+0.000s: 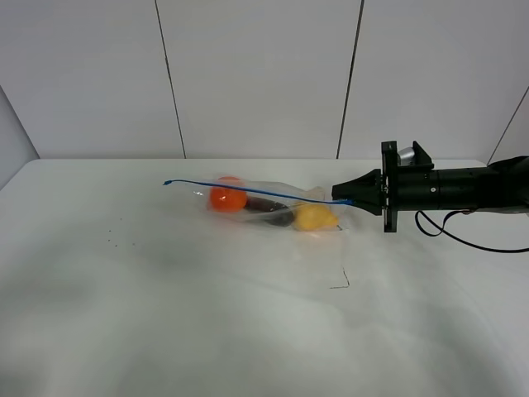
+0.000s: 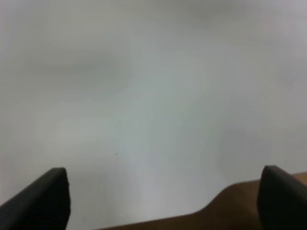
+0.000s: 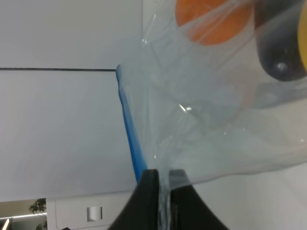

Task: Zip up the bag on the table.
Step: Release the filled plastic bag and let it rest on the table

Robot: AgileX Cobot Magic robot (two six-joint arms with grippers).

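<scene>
**A:** Where's the bag point(image 1: 269, 203)?

**B:** On the white worktop point(image 1: 207, 314), toward the back and a bit right of the middle in the high view. It lies lengthwise across that view, left to right.

**A:** What does it look like?

**B:** Clear, crinkly plastic, with glints along the creases. A thin blue zipper point(image 1: 248, 189) runs along its upper edge, from a free tip on the left to the right tool point(image 1: 341, 198). Through the plastic show an orange fruit point(image 1: 226, 197) at the left end, a dark purple piece point(image 1: 273, 211) in the middle and a yellow one point(image 1: 315, 217) at the right.

**A:** And the right tool?

**B:** Clenched on the bag at the zipper's right end. In the right wrist view the two black fingers point(image 3: 146, 201) sit nearly together, with plastic pinched between them and the blue strip point(image 3: 130, 129) running straight away from them. The orange fruit point(image 3: 211, 21) and the dark piece point(image 3: 278, 52) show blurred behind the film.

**A:** The left tool?

**B:** Released. The left wrist view has its two dark fingers point(image 2: 41, 201) wide apart at the picture's edges, with only plain white surface and a brown strip point(image 2: 225, 211) between them. It is outside the high view.
</scene>
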